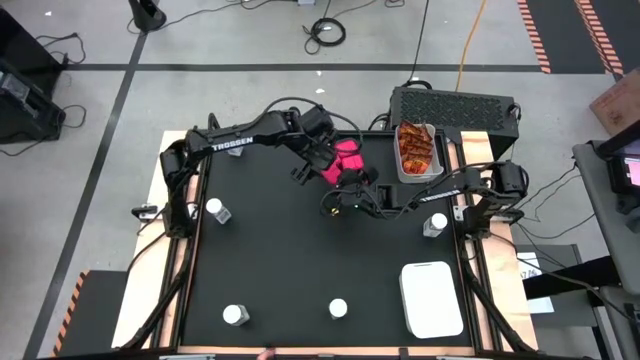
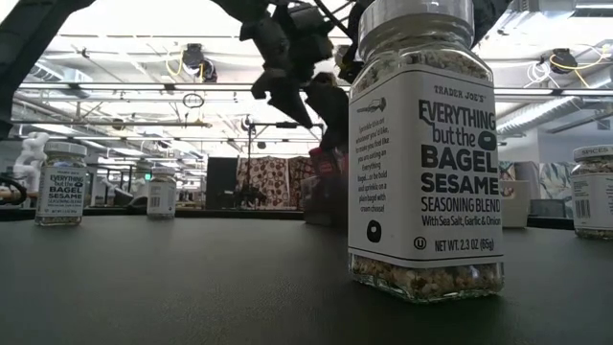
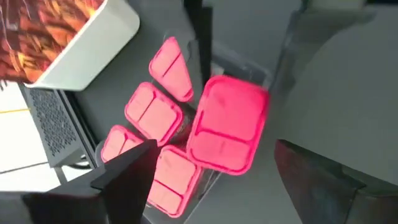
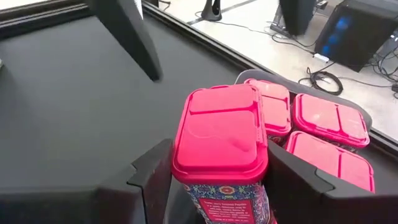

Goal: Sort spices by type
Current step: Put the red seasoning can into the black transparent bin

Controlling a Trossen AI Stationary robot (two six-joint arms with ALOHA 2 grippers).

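Black matte bench [image 1: 300, 260] carries everything, and both dark arms meet above its far middle. Beyond the right fingers sits a white rectangular bin [image 1: 418, 152] filled with orange-red crinkly sachets [image 1: 416, 146], while an empty white rectangular bin [image 1: 432, 298] lies well apart on the near side of them. Directly behind the right fingers a dark grey tray [image 4: 367, 118] holds bright pink cube-like packs [image 4: 326, 118] set close together. The right fingers [image 4: 217, 180] are clenched on one bright pink flip-lid pack [image 4: 221, 140], one finger on each side of its patterned body, holding it upright over the tray. The left fingers [image 3: 211, 162] hover spread wide above this same pack and the tray, grasping nothing. Little clear jars with white round lids [image 1: 217, 210] stand scattered well apart from both sets of fingers: two near the left edge, one [image 1: 436, 224] close by the right arm's base, and two [image 1: 338, 309] along the near edge [image 1: 235, 315]. In the low view one such jar [image 2: 424, 153] stands closest to the camera, its label reading Everything but the Bagel Sesame seasoning blend.
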